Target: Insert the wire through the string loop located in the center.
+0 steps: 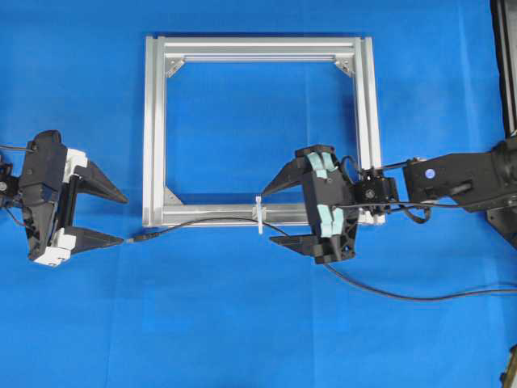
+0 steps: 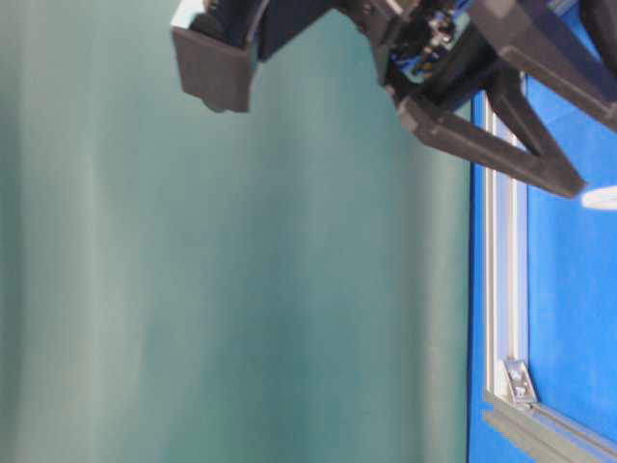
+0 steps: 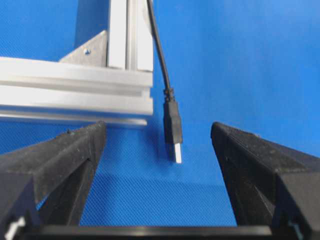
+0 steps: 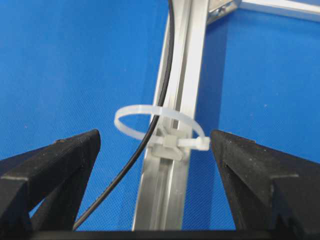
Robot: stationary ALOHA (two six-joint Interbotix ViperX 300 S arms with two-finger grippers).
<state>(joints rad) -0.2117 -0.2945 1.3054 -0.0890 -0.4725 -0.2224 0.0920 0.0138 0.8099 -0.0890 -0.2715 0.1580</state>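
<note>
The wire is light and floppy and already lies through the string loop; take its stiff plug. Both grippers, left and right, are released, holding nothing.

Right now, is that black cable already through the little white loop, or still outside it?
Through. In the right wrist view the wire runs inside the string loop; overhead, its plug lies past the loop, near the open left gripper.

The left gripper stands wide apart, its black fingers filling the lower corners. Between them, at centre, the wire ends in a plug on the blue cloth, just beside the aluminium frame corner at upper left
</note>
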